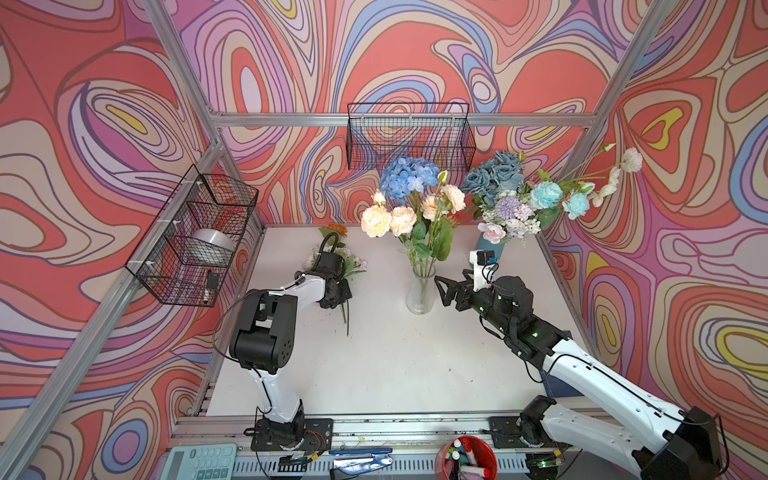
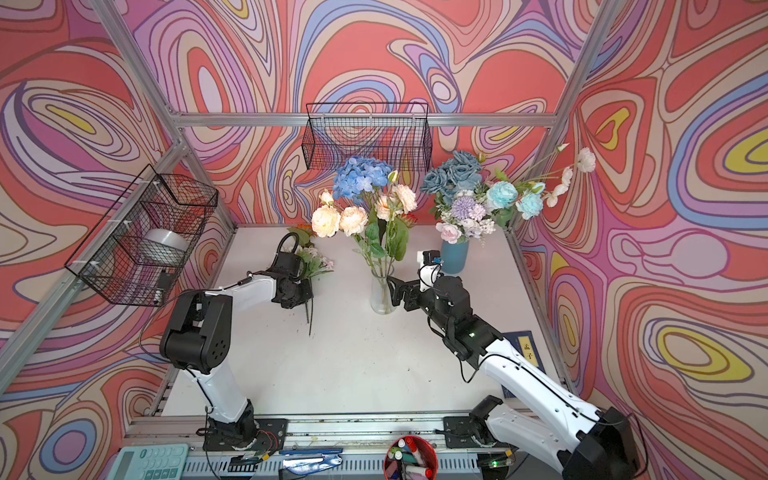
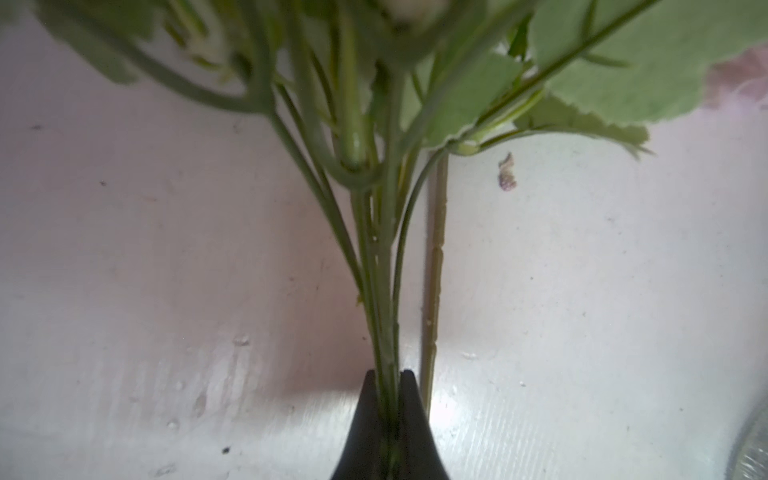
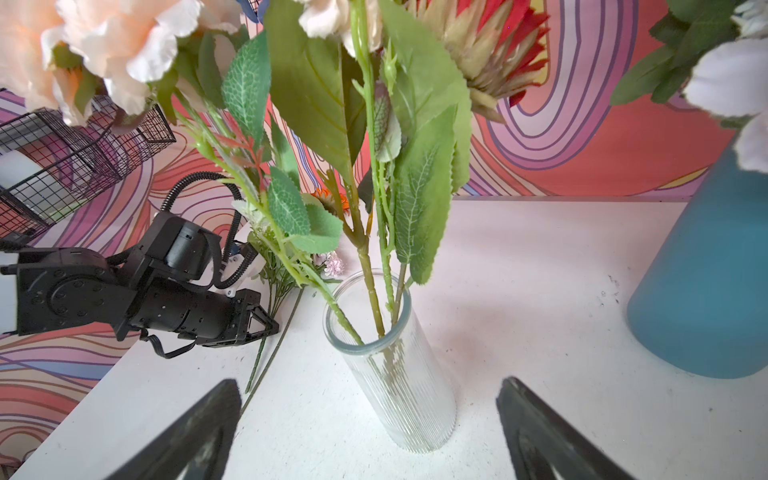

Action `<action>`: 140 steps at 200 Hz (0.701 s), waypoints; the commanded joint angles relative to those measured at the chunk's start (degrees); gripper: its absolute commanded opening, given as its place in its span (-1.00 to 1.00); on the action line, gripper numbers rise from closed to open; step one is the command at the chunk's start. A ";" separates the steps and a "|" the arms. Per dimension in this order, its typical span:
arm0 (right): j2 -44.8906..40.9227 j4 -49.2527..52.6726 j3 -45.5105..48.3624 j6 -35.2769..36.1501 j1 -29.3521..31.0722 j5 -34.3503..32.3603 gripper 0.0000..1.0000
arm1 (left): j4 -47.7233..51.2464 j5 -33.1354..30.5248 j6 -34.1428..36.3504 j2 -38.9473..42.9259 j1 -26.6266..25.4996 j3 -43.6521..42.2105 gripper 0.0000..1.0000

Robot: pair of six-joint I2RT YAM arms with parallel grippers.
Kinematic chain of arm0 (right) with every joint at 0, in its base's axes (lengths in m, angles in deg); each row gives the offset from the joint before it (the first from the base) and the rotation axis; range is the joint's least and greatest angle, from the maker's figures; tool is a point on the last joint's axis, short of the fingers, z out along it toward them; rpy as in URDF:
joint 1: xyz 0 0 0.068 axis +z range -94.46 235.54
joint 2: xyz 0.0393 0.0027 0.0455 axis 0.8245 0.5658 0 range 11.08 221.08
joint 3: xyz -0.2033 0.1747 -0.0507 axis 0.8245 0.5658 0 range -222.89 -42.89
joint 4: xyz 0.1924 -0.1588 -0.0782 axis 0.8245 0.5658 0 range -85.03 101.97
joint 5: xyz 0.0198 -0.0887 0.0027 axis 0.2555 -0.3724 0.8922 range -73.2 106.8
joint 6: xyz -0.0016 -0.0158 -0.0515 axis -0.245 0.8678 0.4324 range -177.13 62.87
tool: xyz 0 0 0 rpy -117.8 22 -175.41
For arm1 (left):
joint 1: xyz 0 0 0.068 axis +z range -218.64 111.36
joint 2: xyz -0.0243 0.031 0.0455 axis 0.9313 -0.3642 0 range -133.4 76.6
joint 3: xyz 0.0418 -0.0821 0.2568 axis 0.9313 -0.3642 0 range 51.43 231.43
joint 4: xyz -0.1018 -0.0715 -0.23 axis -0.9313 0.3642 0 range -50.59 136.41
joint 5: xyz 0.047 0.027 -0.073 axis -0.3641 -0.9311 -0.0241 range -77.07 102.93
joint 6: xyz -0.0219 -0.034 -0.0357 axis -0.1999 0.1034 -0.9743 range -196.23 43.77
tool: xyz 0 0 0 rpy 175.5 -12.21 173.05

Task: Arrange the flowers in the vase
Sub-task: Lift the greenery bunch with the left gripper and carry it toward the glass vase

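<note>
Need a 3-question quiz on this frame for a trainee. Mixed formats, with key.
1. True or false: the left gripper is shut on the green stems of a small flower bunch.
2. The right gripper is:
A) open, pointed at the clear ribbed glass vase
B) shut on that vase
C) shut on a stem
3. How many vases stand on the white tabletop?

Key: 1 true. 2 A. 3 two: the glass one and an opaque blue vase.

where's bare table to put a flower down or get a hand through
Bare table: front middle, nearer than left gripper, glass vase and right gripper. Crowded: back left, loose flowers at the left gripper; right gripper close beside the vase.
</note>
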 commanded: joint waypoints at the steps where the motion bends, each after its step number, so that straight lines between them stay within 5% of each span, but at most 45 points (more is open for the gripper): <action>1: -0.80 0.93 -1.31 -0.30 -0.27 0.61 0.97 | -1.77 -2.66 0.48 4.51 0.24 -2.42 -1.00; 77: -1.74 -1.63 -1.26 -0.04 -0.28 6.33 0.73 | -7.72 -4.51 -0.18 23.46 0.39 -9.25 -1.00; 140: 0.04 -3.97 -2.43 -0.56 -0.23 12.21 0.62 | -13.75 0.73 2.01 42.33 0.28 -11.60 -1.00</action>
